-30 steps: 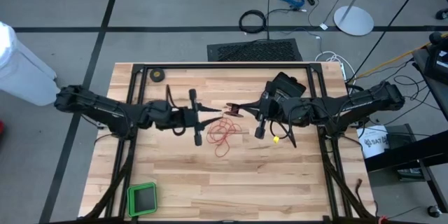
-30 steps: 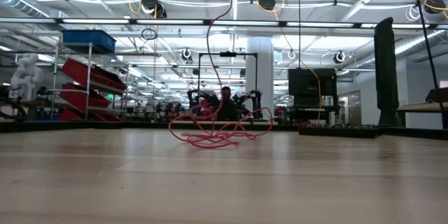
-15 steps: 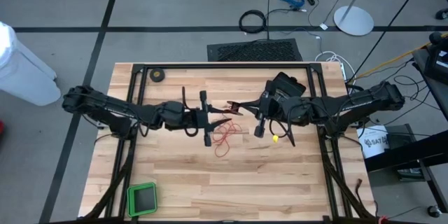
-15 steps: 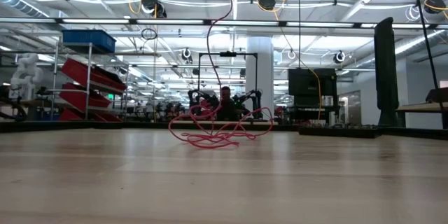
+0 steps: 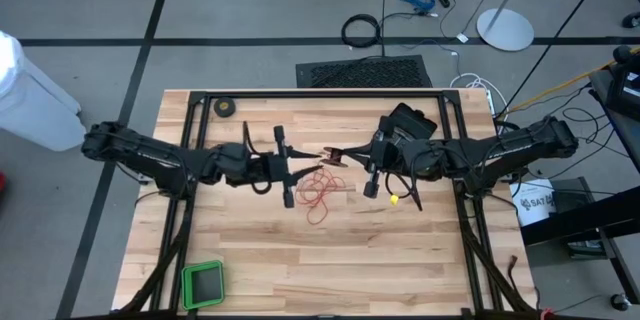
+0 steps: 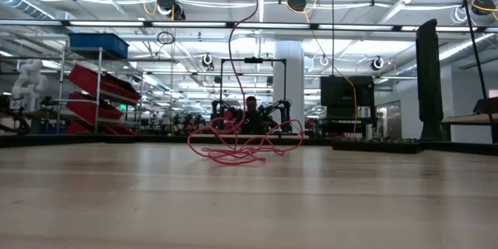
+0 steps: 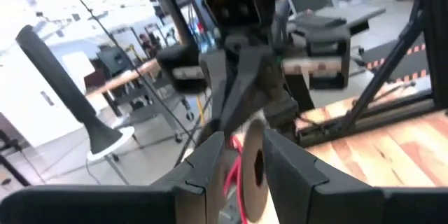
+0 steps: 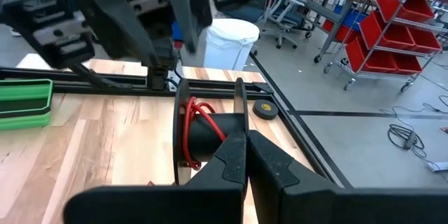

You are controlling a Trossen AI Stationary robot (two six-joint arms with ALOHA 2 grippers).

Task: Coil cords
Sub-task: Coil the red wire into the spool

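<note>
A: Where is the red wire (image 5: pixel 318 192) lying?

B: In a loose tangle on the wooden table (image 5: pixel 330 250), near the middle in the high view. From the pile a strand climbs toward one o'clock, up to the reel (image 5: pixel 333 156). The low view shows the same heap (image 6: pixel 241 149) resting on the boards, with one thread rising straight out of the top.

A: And the reel?

B: The right gripper (image 5: pixel 338 155) has it. In the right wrist view its fingers (image 8: pixel 234 150) are pinched together on the black reel (image 8: pixel 206 136), whose flanges stand upright with a few red turns wound on the core.

A: The left gripper (image 5: pixel 298 171)?

B: It sits at about nine o'clock from the reel, just beside the tangle, pointing toward the right gripper. In its own wrist view the two fingers (image 7: pixel 203 164) stand slightly apart with the reel and red wire (image 7: pixel 234 175) seen through the gap, farther off. Nothing is caught between them that I can see.

A: Anything else on the table?

B: A black tape roll (image 5: pixel 226 107) at the far left corner, and a green tray (image 5: pixel 203 284) at the near left edge, both well apart from the wire.
</note>
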